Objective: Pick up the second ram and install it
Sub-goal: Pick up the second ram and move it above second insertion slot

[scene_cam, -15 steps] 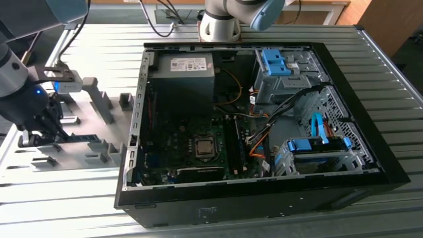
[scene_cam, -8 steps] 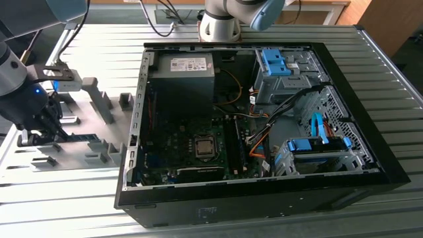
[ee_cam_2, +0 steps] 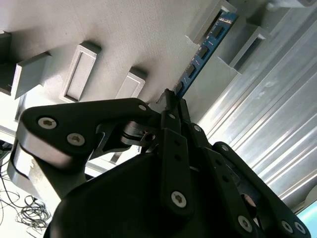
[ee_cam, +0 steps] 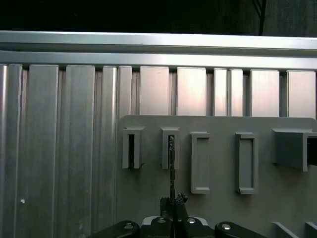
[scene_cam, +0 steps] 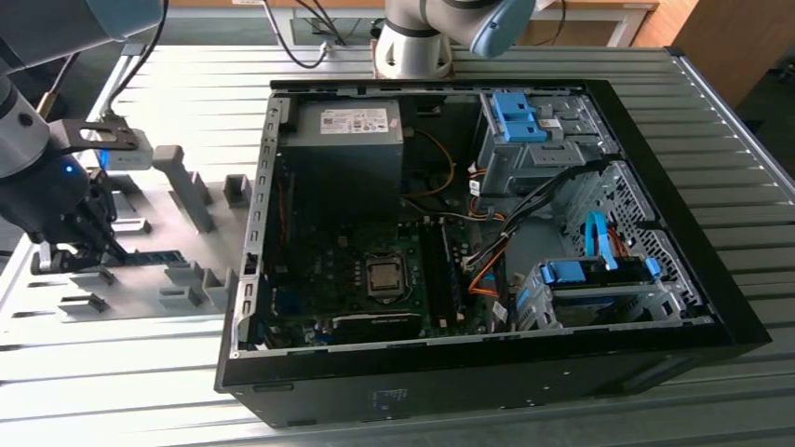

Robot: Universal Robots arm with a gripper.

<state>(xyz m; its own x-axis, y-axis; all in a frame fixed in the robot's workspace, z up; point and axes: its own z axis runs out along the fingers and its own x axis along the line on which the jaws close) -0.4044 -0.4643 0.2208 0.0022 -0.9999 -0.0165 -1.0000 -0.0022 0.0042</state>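
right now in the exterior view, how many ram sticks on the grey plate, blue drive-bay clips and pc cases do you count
second ram, on the grey plate: 1
blue drive-bay clips: 2
pc case: 1
total: 4
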